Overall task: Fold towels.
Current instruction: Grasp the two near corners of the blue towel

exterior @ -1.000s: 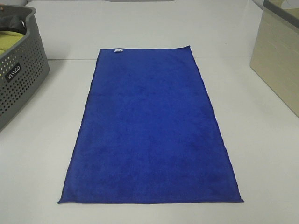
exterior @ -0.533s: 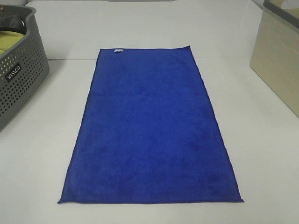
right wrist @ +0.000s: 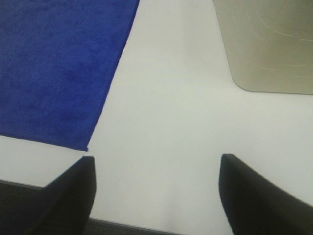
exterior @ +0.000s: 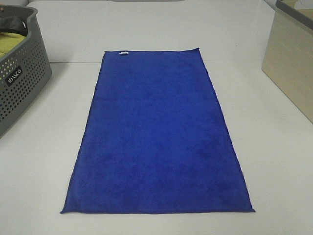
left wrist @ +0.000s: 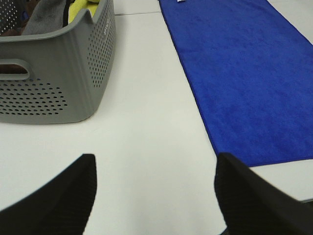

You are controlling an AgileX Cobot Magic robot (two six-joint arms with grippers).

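Cut off: left of the towel [exterior: 156, 132] we see only part of a grey basket [exterior: 24, 93] holding a yellow-green cloth [exterior: 9, 45]; right of the towel, a beige box [exterior: 291, 63] is cropped.
Surface: the towel lies spread flat on the white table [exterior: 44, 166], with a white tag [exterior: 123, 53] at its far short edge.
Writing: we cannot make out the basket's label [exterior: 14, 77].
Left gripper [left wrist: 155, 169]: fingers apart, empty, left of the towel.
Right gripper [right wrist: 157, 166]: fingers apart, empty, right of the towel.

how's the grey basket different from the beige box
The basket is grey with walls full of small holes; the box is beige with smooth solid walls. The basket stands left of the blue towel, the box right of it. The basket shows a yellow-green cloth inside; the box's inside is mostly out of view. Both sit on the white table, clear of the towel.
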